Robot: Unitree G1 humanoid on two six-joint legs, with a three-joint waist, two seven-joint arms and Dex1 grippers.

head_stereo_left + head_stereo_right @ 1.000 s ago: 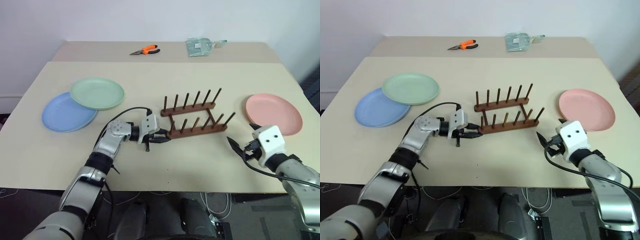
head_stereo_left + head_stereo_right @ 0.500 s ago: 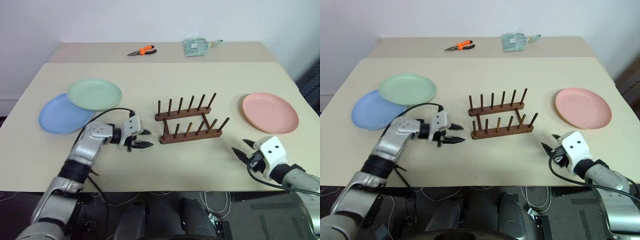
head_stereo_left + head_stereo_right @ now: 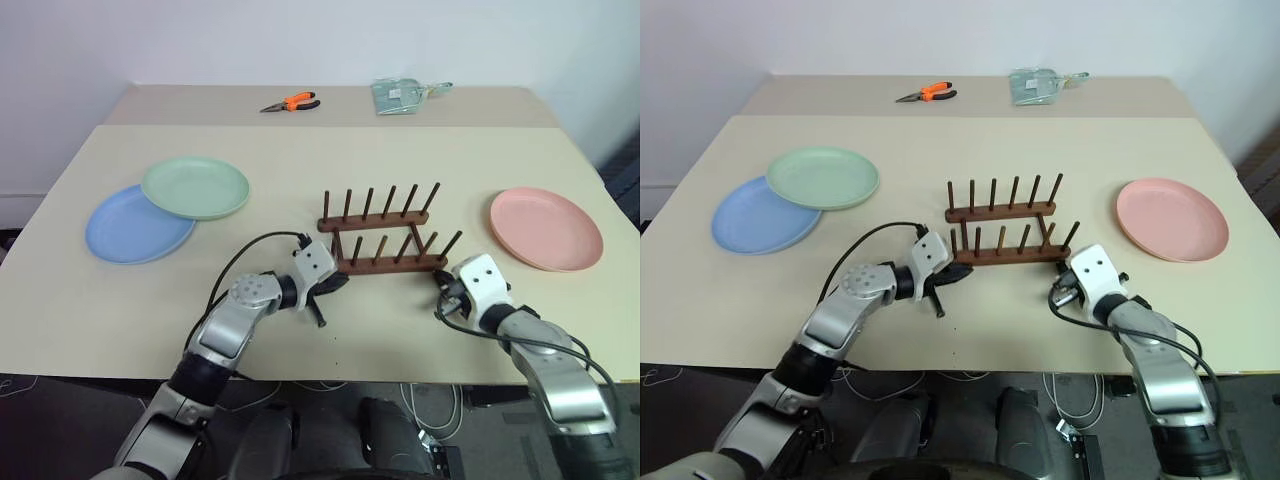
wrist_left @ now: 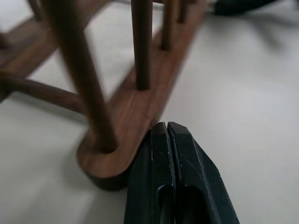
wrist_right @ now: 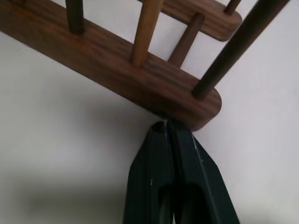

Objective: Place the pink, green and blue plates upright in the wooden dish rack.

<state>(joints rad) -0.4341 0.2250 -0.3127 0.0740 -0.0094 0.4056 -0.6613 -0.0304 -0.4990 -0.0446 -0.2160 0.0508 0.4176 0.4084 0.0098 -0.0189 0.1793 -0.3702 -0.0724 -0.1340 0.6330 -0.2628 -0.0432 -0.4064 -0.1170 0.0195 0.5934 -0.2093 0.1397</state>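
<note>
At rack [image 3: 385, 243] ends, both tools (closed, empty)

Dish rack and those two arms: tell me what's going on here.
Both grippers are shut, fingers pressed together, at opposite ends of the small dark brown wooden dish rack: the left gripper against its near rail's left end, the right gripper at the right end. The rack holds nothing. The round pink plate, green plate and blue plate lie flat on the beige table.
</note>
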